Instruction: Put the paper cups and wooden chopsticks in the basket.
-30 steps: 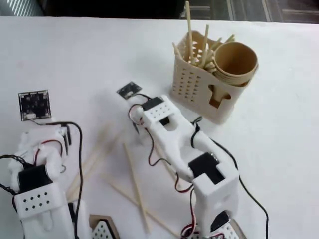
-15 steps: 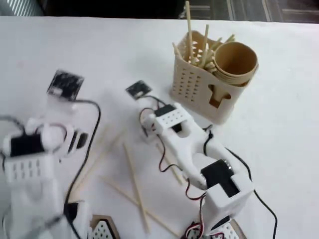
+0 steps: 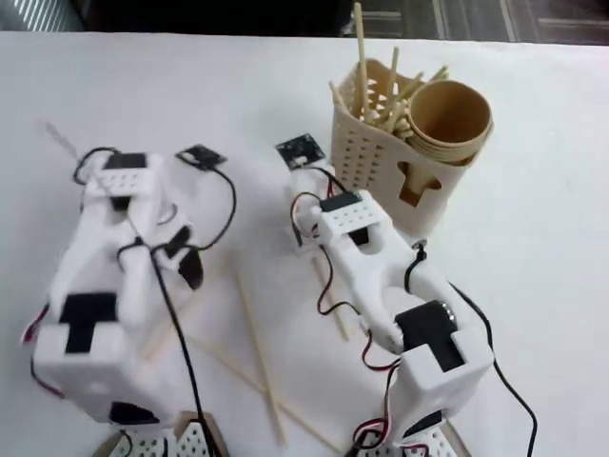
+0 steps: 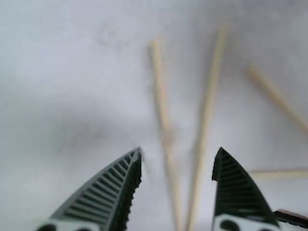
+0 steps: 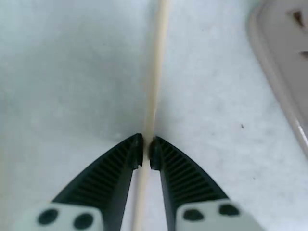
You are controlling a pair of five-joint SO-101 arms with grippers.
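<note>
While my right pincer (image 5: 147,148) is closed on a thin pale wooden chopstick (image 5: 157,67), its black ribbed tips pinch that stick from either side, and the stick runs straight out from them along the white table (image 5: 62,72). Near the stick but apart from it lies the rounded corner of the cream perforated plastic basket (image 5: 284,77). Seen from the high view, that basket (image 3: 376,162) stands upright close to my right arm (image 3: 381,276), holding a stack of tan paper cups (image 3: 449,119) and several upright chopsticks (image 3: 362,57) that lean beside the cups. My left pincer (image 4: 178,154) stands wide open above the table. A pair of loose wooden chopsticks (image 4: 161,106) lies in the gap between its tips, the two almost meeting near the tips and spreading apart farther out. Outside the gap, apart from that pair, lies another stick (image 4: 276,98).
</note>
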